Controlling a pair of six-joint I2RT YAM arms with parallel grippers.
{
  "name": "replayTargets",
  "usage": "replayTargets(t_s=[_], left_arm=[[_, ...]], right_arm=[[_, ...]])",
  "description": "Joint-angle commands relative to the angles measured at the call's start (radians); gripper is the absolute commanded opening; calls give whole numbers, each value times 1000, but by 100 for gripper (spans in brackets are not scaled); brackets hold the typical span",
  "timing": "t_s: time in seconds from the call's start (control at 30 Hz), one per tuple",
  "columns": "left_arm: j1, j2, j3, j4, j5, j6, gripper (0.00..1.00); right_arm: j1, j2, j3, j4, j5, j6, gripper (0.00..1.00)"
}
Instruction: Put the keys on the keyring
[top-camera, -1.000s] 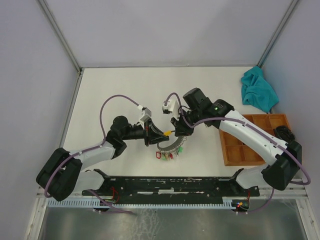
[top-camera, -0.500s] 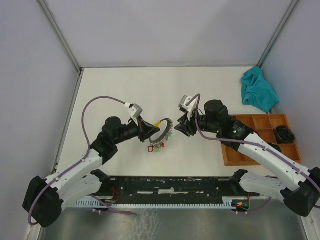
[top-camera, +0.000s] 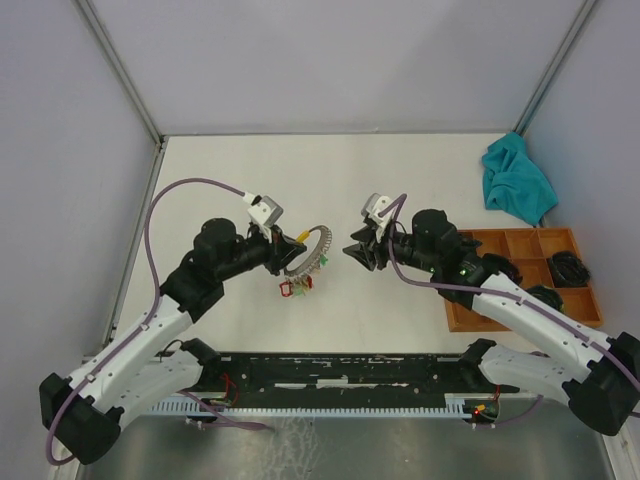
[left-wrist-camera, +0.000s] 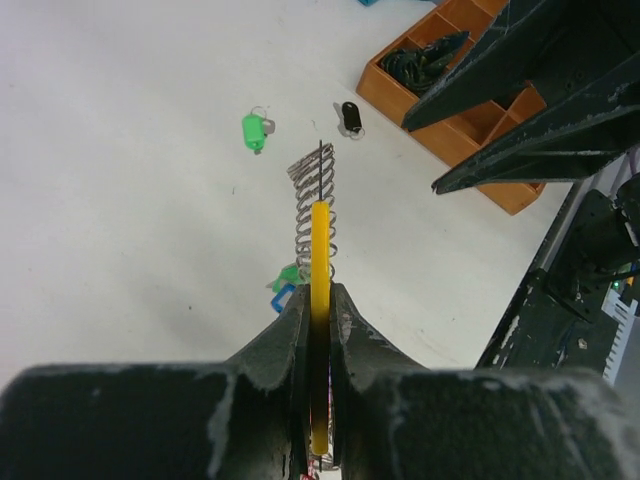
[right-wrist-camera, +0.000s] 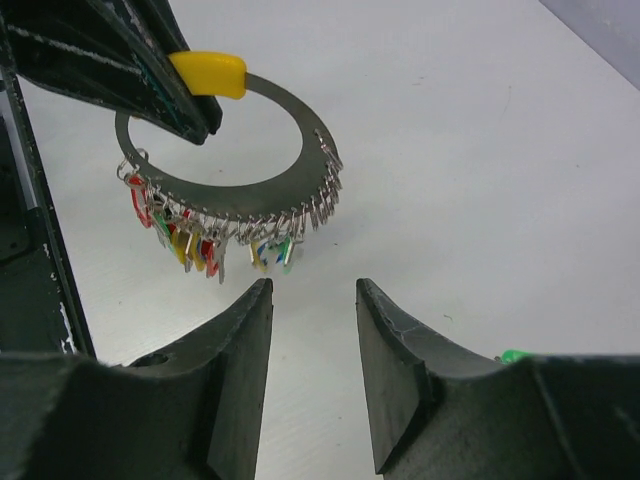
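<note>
Left gripper (left-wrist-camera: 318, 300) first: clamped tight on the yellow plastic tab (left-wrist-camera: 319, 250) of the big flat silvery metal keyring (right-wrist-camera: 250, 195), holding it up off the white tabletop (top-camera: 400, 170). Looks edge-on from the left wrist cam, with a row of little wire loops sticking out past the tab. From the right wrist cam, plenty of small keys with red, yellow, green and blue tags dangling off the lower arc.

Over to the right gripper (right-wrist-camera: 315, 300): fingers spread apart, pointing at the ring from nearby, not touching it.

Can spot the 2 loose keys lying flat on the table beyond the ring in the left wrist view: tiny key with the bright green plastic head (left-wrist-camera: 256, 130) and tiny key with the black head (left-wrist-camera: 350, 116), near each other but apart, close to the orange compartment tray (left-wrist-camera: 400, 85). Can't make them out from the top cam.

Also a crumpled teal cloth (top-camera: 517, 180) sitting at the far right edge, behind the tray.
</note>
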Motion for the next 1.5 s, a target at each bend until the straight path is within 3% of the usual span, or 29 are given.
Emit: replayTargets(t_s=[0.0,0.2,0.6,0.87,1.47], left_arm=[[29,29,153,-108,51,136,3],[81,107,232,-126,180,160,3],[166,63,152,-27,290,103,3],[180,58,134,-12,316,90,3],[198,63,127,13,358,59,3]], right_arm=[[-2,5,-61,194,-52,21,47],[-1,50,-148,415,-97,2,48],[9,203,-268,812,-135,-64,41],[30,258,-275,915,-132,-90,34],[42,280,-270,913,-95,-82,23]])
